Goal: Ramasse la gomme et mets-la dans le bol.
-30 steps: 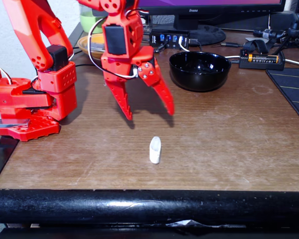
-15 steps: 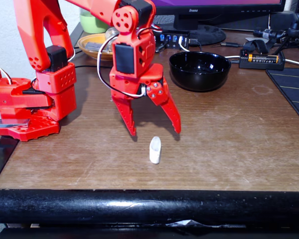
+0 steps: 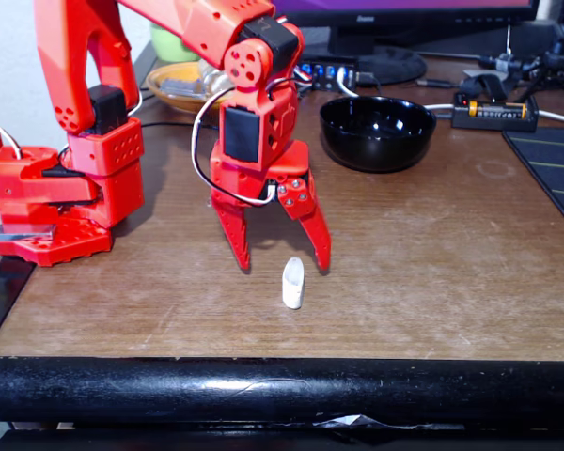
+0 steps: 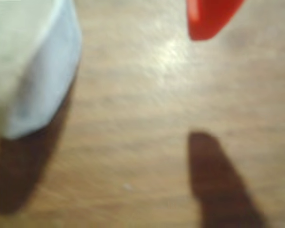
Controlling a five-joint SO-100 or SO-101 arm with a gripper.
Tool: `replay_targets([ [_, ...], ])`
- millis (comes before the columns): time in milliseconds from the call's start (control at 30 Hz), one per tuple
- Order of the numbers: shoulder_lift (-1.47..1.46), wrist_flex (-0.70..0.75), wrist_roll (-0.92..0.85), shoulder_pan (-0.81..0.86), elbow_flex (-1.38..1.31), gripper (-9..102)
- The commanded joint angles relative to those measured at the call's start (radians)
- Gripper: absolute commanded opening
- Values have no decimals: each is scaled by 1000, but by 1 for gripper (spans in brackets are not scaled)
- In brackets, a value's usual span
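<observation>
Gomme: la gomme (image 3: pixel 293 283) stands on end on the wooden desk (image 3: pixel 432 254), white, near the front edge in the fixed view, nothing touching it.
Gomme up close: in the wrist view la gomme (image 4: pixel 31 61) sits blurred at the upper left, throwing a dark shadow down the wood.
Front edge: a black padded bar (image 3: pixel 282 390) runs along the near side of the desk.
Jaws: spread wide and empty, tips pointing down, hanging just behind the gomme; the gripper (image 3: pixel 281 266) is low over the desk, whether the tips touch the wood I cannot tell.
Jaw tips: the right-hand tip in the fixed view comes down just beside the gomme's top, a sliver of gap showing; the left-hand tip lands well off to the left.
Wrist glimpse: one red finger (image 4: pixel 210 18) pokes in at the top edge, its shadow dark on the wood below.
Arm: the red arm (image 3: pixel 202 38) arches over from its base (image 3: pixel 61 193) at the left edge of the desk, white cable looping beside the wrist.
Bol: le bol (image 3: pixel 377 132), glossy black, sits well behind and right of the gomme, clear of the arm.
Back row: a battery holder (image 3: pixel 493 115) right of the bowl, a dark mat (image 3: pixel 553 174) at the right edge, a monitor stand (image 3: pixel 381 56) and a USB hub (image 3: pixel 329 73) behind.
</observation>
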Motion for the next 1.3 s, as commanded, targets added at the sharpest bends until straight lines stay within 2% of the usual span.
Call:
replay_targets([
  [0, -5, -21, -18, 11, -34, 31],
  [367, -92, 38, 9, -21, -181, 31],
  [1267, -147, -101, -18, -6, -43, 28],
])
